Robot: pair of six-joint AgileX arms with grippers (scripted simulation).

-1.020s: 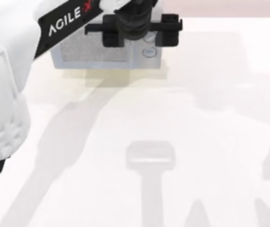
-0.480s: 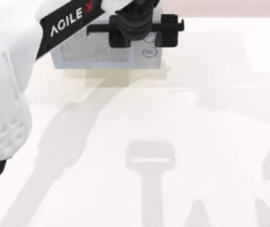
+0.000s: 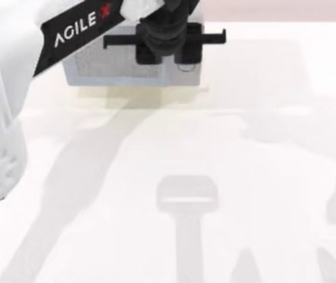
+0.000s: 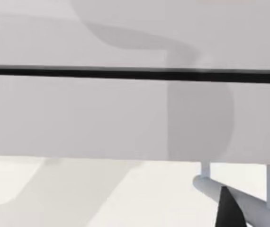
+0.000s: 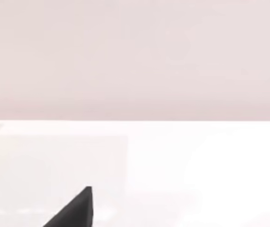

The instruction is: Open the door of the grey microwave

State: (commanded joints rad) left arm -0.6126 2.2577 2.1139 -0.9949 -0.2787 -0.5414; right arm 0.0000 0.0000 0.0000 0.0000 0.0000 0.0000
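1. Presently at twelve o'clock of the top view: the grey microwave (image 3: 121,68), a small light-grey box standing on the table (image 3: 215,147) at its far edge, somewhat toward the eleven o'clock side.

2. Its door (image 3: 112,65), with a speckled darker mesh window, covers most of the front and lies flush with it. One round knob (image 3: 184,66) shows partly at the three o'clock end of the front, just under the gripper.

3. Left arm (image 3: 15,88): a white casing with a black band, reaching from nine o'clock up to the microwave.

4. Left gripper (image 3: 168,50): placed over the front top edge of the microwave, at the door's three o'clock end beside the knob panel. Its black fingers (image 3: 144,54) stand close together. Whether they pinch anything there, I cannot tell.

5. Left wrist view: a grey face of the microwave (image 4: 78,118) fills most of the view, crossed by a thin black seam. A pale grey bar (image 4: 248,198) on short posts shows at one corner, with one dark fingertip (image 4: 229,210) in front of it.

6. Right gripper: out of the top view. In the right wrist view only a single dark fingertip (image 5: 76,210) shows above the bare table (image 5: 196,165).
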